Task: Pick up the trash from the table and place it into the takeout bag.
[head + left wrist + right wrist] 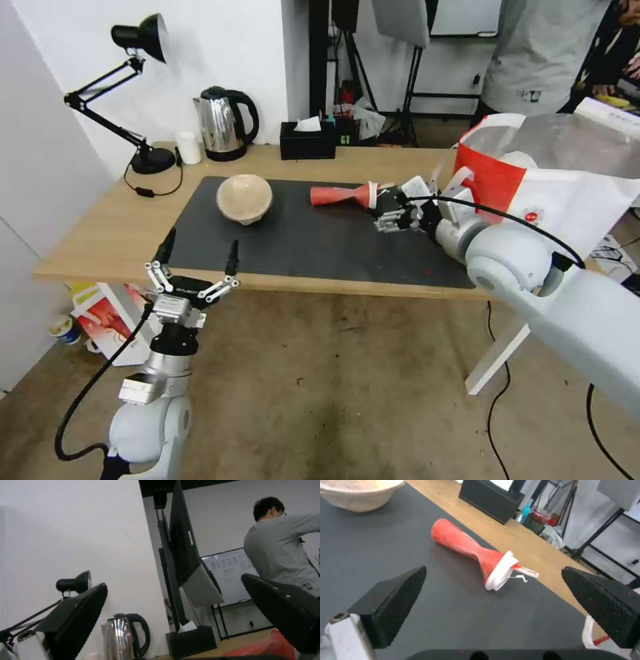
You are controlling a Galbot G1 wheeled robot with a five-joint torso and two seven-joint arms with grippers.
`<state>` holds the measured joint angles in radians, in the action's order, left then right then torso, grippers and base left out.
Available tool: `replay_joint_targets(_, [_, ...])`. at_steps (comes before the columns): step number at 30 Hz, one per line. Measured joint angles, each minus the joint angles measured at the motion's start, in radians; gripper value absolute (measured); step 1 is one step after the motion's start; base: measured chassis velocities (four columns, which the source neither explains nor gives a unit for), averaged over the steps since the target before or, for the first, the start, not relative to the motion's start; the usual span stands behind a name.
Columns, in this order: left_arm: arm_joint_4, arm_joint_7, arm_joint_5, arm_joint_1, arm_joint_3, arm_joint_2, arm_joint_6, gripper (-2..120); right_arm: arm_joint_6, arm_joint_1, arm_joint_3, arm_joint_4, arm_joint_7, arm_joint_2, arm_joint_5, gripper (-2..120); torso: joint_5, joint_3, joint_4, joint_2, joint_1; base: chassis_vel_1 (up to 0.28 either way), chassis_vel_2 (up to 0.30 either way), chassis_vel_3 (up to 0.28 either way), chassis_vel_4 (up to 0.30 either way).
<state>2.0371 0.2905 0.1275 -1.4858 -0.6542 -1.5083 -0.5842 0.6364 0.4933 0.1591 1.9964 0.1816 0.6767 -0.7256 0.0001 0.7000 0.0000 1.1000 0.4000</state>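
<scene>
Nearest you, the left hand (197, 257) is hovering just off the bench's (100, 233) front edge, near its front left corner, pointing upward with its fingers (80, 620) spread wide and nothing between them.

Past that edge, the dark grey mat (300, 233) is covering the middle of the bench. The beige paper-pulp bowl (245, 198) is sitting upright on the mat's back left part, well apart from both hands.

To its right, the red cup (343, 195) is lying on its side near the mat's back edge, its body crushed at the waist and its white lid (500, 571) turned toward the right hand (393, 217). You are seeing that hand reaching in over the mat's right part, just beside the lid end, with its fingers (393, 600) wide apart and the cup lying ahead of them, ungripped.

At the bench's right end, the takeout bag (567, 193) is standing open, its red panel facing the mat and its silvery lining showing.

Along the back edge, from the left, a black desk lamp (143, 93), a small white cup (189, 147), a steel kettle (223, 125) and a black tissue box (307, 140) are standing.
</scene>
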Motion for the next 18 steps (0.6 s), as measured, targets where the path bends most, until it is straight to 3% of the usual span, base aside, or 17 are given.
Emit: replay_joint_targets(18, [0.018,-0.002,-0.013,-0.006,0.015,-0.010,0.001,100,0.001,-0.156,0.139,-0.093,-0.026,0.062,0.006,100,-0.0001,0.000,-0.0001,0.000,0.000,0.000,0.000,0.000,0.000])
